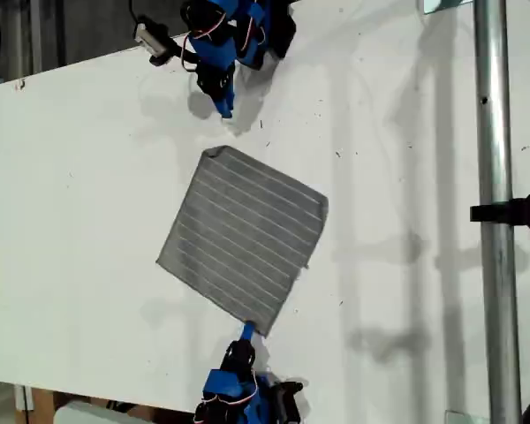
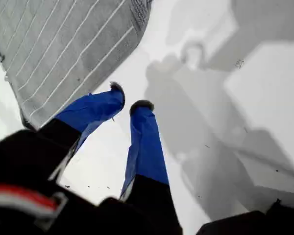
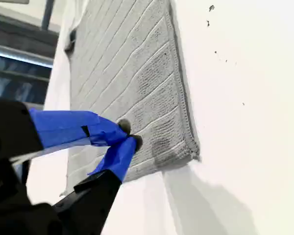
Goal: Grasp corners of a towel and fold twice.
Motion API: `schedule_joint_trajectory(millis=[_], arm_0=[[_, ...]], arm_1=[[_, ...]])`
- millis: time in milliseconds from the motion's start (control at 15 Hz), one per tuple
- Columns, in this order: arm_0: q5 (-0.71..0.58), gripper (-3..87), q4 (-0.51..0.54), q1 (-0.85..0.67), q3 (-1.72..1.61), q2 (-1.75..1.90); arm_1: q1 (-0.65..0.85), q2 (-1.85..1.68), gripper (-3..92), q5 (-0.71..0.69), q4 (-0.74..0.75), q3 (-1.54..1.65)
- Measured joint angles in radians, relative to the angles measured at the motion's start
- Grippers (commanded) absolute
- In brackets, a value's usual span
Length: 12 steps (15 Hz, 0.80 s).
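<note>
My second gripper (image 3: 129, 136) hangs low over the towel (image 3: 132, 63), tips pressed together just inside its near corner (image 3: 193, 155); I cannot tell whether any cloth is caught. My first gripper (image 2: 130, 100) hovers just off the opposite corner (image 1: 214, 155), slightly spread and empty. The towel lies flat on the white table (image 1: 406, 177). It looks soft, light and limp, so I'd pinch right at the corners.

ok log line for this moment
towel flat, unfolded | my first gripper open, off towel | my second gripper shut by a corner, pinch unclear
</note>
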<state>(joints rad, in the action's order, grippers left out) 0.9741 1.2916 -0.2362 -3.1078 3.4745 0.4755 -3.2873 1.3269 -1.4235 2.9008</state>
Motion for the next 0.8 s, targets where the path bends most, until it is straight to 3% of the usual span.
schedule_joint_trajectory(millis=[67,267,800], arm_0=[[0.011,-2.2,0.000,-0.003,0.000,0.000],[0.457,-2.1,0.000,-0.184,-0.003,-0.002],[0.543,-2.6,0.000,-0.184,-0.005,-0.003]], arm_1=[[-0.005,-0.002,-0.3,0.000,0.000,0.000],[-0.071,-0.002,-0.3,0.000,0.000,0.000],[-0.087,-0.002,-0.3,0.000,0.000,0.000]])
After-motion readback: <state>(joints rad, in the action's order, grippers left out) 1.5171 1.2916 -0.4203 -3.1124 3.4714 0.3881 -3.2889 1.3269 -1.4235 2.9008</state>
